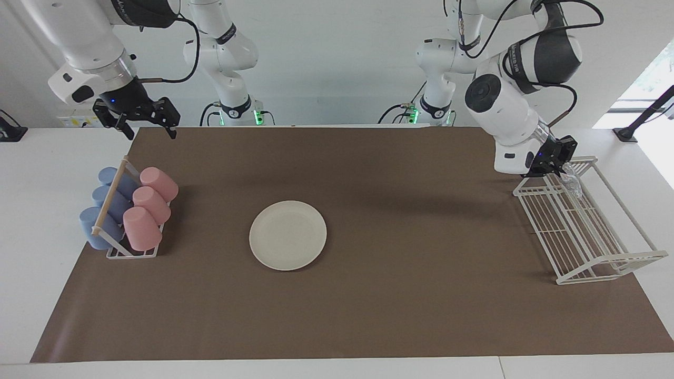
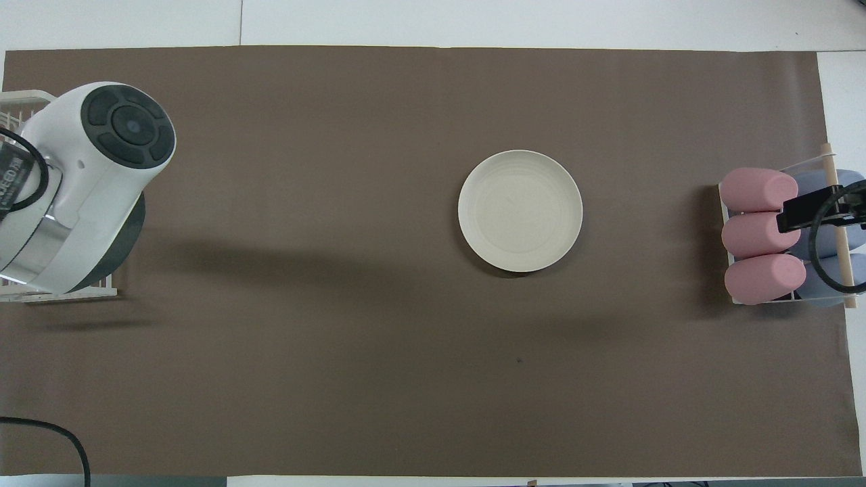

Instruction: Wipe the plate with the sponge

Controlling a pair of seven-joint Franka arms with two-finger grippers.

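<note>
The cream-white plate (image 1: 288, 235) (image 2: 520, 211) lies flat in the middle of the brown mat with nothing on it. My left gripper (image 1: 562, 164) hangs over the end of the white wire rack (image 1: 584, 221) that is nearer to the robots, shut on the silvery sponge (image 1: 571, 181), which dangles above the rack's wires. In the overhead view the left arm's wrist hides both gripper and sponge. My right gripper (image 1: 151, 131) is open and holds nothing, raised over the mat's corner beside the cup stand; part of it (image 2: 812, 210) shows over the cups.
A small stand of pink cups (image 1: 150, 205) (image 2: 758, 233) and blue cups (image 1: 105, 208) sits at the right arm's end of the mat. The wire rack's edge (image 2: 67, 293) peeks out under the left arm at the left arm's end.
</note>
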